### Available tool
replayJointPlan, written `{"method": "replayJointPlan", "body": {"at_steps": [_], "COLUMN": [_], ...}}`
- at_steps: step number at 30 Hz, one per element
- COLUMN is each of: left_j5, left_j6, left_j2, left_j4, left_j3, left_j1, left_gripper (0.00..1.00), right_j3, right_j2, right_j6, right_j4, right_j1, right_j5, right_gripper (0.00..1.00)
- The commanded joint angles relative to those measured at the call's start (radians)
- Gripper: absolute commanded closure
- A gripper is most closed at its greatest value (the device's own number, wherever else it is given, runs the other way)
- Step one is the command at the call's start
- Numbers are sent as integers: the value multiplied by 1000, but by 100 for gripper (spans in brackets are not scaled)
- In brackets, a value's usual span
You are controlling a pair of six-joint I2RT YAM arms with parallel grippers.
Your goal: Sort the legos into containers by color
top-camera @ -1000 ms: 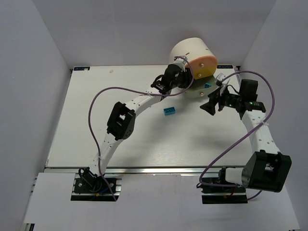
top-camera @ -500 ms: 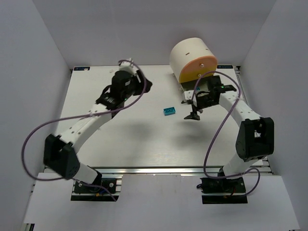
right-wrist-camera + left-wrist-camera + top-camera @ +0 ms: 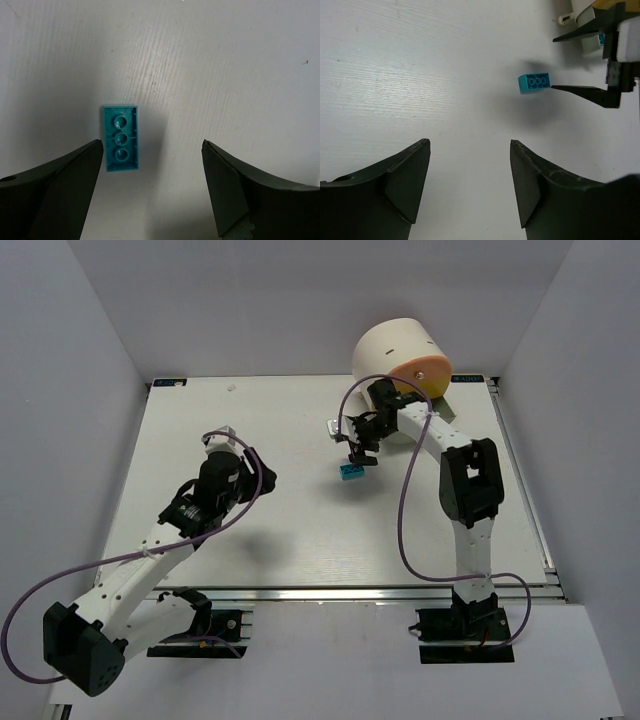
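Right gripper [image 3: 152, 150]: fingers were spread wide and held nothing, pointing down at a slant to the table [image 3: 200, 440].
Cyan lego [image 3: 120, 145]: it lay flat on the table in the gap between the right gripper's fingers, off-centre, just beside one finger and well apart from the other. Its long sides ran roughly parallel to the finger faces.
Left gripper [image 3: 470, 147]: it was also spread and empty, well apart from the brick and facing it from across the table.
Containers: the cream cabinet [image 3: 390, 345] with its orange drawer front [image 3: 422, 375] stood just behind the right gripper, on the far side from the brick.
Handling: the brick was probably very light and fully rigid, so a firm pinch should not deform it. Its smooth walls looked slippery. Because it sat off-centre, the nearer finger would likely touch first and skid it sideways on the table.
Where to hold: across the short width, pads on the two long flat walls at mid-length.
Shape: a small rectangular block, hollow side up, with three round tubes in a row inside a thin rim.
Materials: glossy hard plastic brick; matt black wedge-shaped fingers; white table with fine parallel ridges; rounded, smooth cabinet shell.
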Motion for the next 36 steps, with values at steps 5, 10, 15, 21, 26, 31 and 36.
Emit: {"method": "replayJointPlan", "body": {"at_steps": [5,10,15,21,26,31,36], "left_j5": [-48,-42,-25,-11,-9,-5,4], "left_j6": [-35,-43,-37,-40,-46,-52,-57], "left_j2": [-56,-46,-6,7,-2,-2,-2], "left_j4": [-50,-29,-19,-12,-9,4,20], "left_j3": [-33,-44,-24,-27,-33,-40,-51], "left_j1": [0,0,0,0,0,0,0], "left_gripper": [25,25,25,25,25,25,25], "right_j3": [123,89,86,93,90,81,32], "right_j2": [99,107,136,168,150,29,-176], "right_j6": [-49,-48,59,83,66,87,276], "right_j4": [-204,-203,-114,-95,-123,-161,-71], "right_j1": [24,33,53,67,63,58,43], "right_j5": [70,94,165,217,191,78,59], "right_gripper": [17,17,20,28,67,95,100]}}
